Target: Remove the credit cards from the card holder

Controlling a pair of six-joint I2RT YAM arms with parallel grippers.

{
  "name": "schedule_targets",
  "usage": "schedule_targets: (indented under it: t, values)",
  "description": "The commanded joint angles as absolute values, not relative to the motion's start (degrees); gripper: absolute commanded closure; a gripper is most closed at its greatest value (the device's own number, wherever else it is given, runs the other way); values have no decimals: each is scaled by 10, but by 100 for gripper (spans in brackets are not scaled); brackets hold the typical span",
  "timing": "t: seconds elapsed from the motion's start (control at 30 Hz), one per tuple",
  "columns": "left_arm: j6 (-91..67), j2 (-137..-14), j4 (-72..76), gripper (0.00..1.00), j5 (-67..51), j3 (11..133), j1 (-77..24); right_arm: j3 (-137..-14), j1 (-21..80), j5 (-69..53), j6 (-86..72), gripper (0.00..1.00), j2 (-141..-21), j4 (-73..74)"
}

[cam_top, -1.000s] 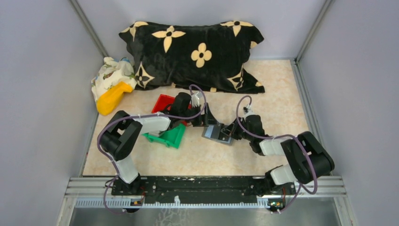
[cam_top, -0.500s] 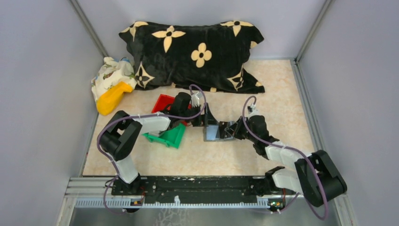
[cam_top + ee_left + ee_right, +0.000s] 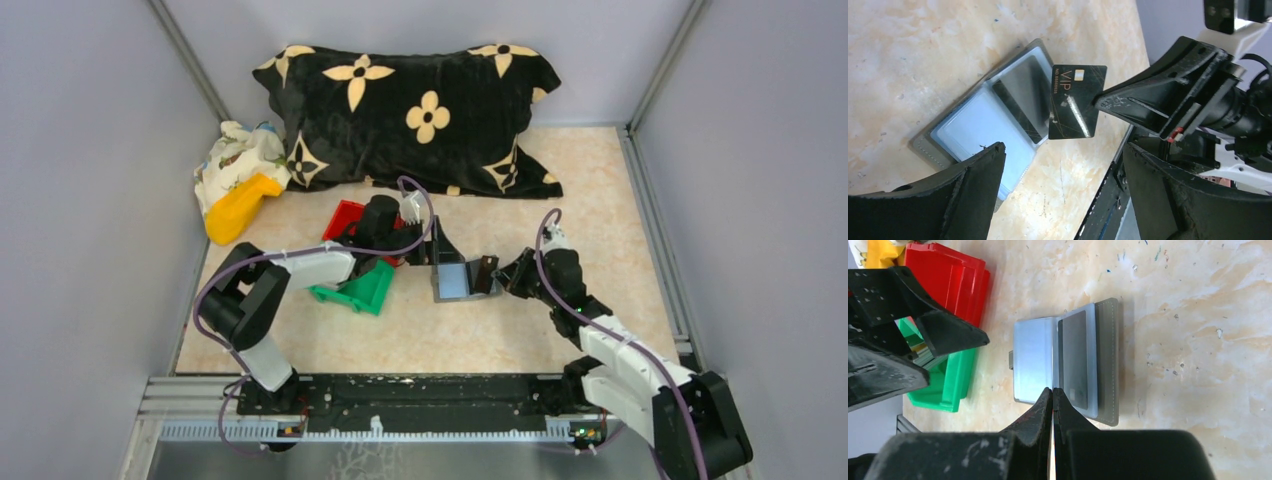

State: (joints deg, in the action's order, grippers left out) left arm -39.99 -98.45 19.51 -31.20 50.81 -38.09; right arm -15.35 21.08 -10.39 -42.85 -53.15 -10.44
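Observation:
The card holder lies open and flat on the table, blue-grey inner face up. One dark card sits in its clear pocket. A black VIP credit card is out of the holder, over its right half, and hangs above the table. My right gripper is shut on that card, which shows edge-on between its fingers. My left gripper hovers wide open over the holder's far edge, holding nothing.
A red bin and a green bin sit left of the holder, under the left arm. A black flowered pillow fills the back. A patterned cloth with a yellow item lies at back left.
My right gripper has drawn back to the right, pulling the black card out of the holder. The holder has turned square on the table. The left gripper stays over it.

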Motion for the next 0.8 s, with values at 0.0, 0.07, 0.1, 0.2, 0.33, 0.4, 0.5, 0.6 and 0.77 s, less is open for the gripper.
schedule_targets:
  t: [0.0, 0.07, 0.1, 0.2, 0.33, 0.4, 0.5, 0.6, 0.77]
  values:
    - [-381, -946, 257, 7, -338, 487, -373, -173, 204, -117, -403, 100, -486, -75]
    - [-376, -940, 276, 7, -349, 481, -372, -178, 203, -124, -400, 100, -468, -67]
    - [-375, -939, 282, 7, -356, 480, -372, -180, 203, -126, -398, 100, -459, -64]
    - [-376, -937, 320, 7, -383, 469, -372, -182, 203, -158, -399, 100, -439, -72]
    - [-361, -926, 361, 5, -398, 454, -372, -182, 203, -243, -392, 100, -428, -124]
    - [-341, -914, 355, 5, -396, 459, -372, -186, 203, -280, -377, 100, -427, -133]
    - [-308, -896, 323, 4, -388, 479, -372, -191, 203, -331, -355, 100, -426, -131]
    - [-279, -886, 307, 4, -395, 491, -371, -189, 203, -388, -348, 100, -423, -141]
    - [-276, -885, 360, 6, -470, 483, -371, -177, 203, -483, -364, 100, -414, -191]
